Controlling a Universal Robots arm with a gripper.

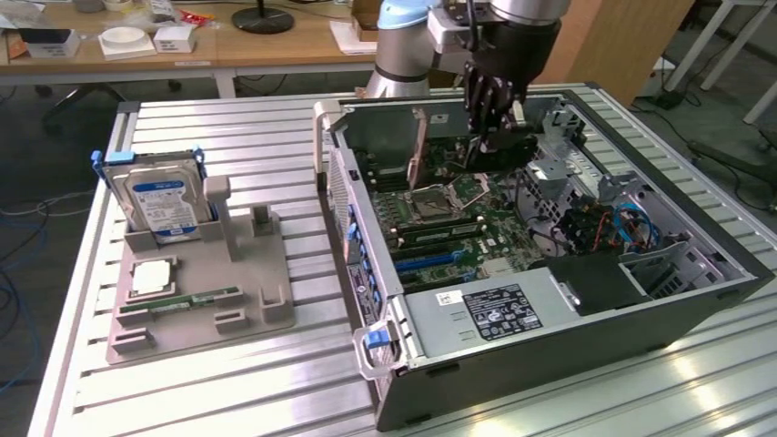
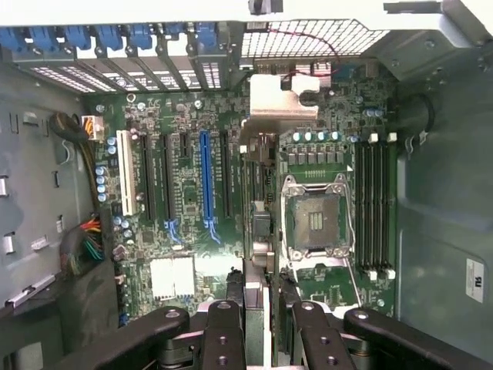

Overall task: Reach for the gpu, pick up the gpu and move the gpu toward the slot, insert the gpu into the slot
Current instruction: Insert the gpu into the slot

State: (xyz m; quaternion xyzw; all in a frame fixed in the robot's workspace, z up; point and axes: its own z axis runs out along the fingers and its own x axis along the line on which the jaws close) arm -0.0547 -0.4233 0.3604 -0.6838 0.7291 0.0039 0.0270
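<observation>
One robot arm hangs in the top middle of the exterior view, over an open computer case (image 1: 680, 300). Its tool (image 1: 492, 137) is partly closed and pinches the gpu (image 1: 500, 153), a thin dark card. The card stands on its edge between the fingers. It sits inside the case, in the upper middle of the picture, above the green board (image 1: 474, 228) and near the square chip socket (image 1: 435, 202). I cannot tell if the card touches the board.

In the wrist view the tool (image 2: 262, 308) shows two black fingers (image 2: 223, 331) with the gpu (image 2: 258, 223) seen from its thin side. The card lies between the long blue slot (image 2: 205, 177) and the chip socket (image 2: 316, 220). Its shiny metal end (image 2: 281, 96) is at the far end.

On the left of the exterior view, a grey stand (image 1: 243, 273) rests on the tabletop (image 1: 218, 401). It holds a hard drive (image 1: 164, 196) standing up and a small green memory stick (image 1: 182, 300) standing on its long edge.
</observation>
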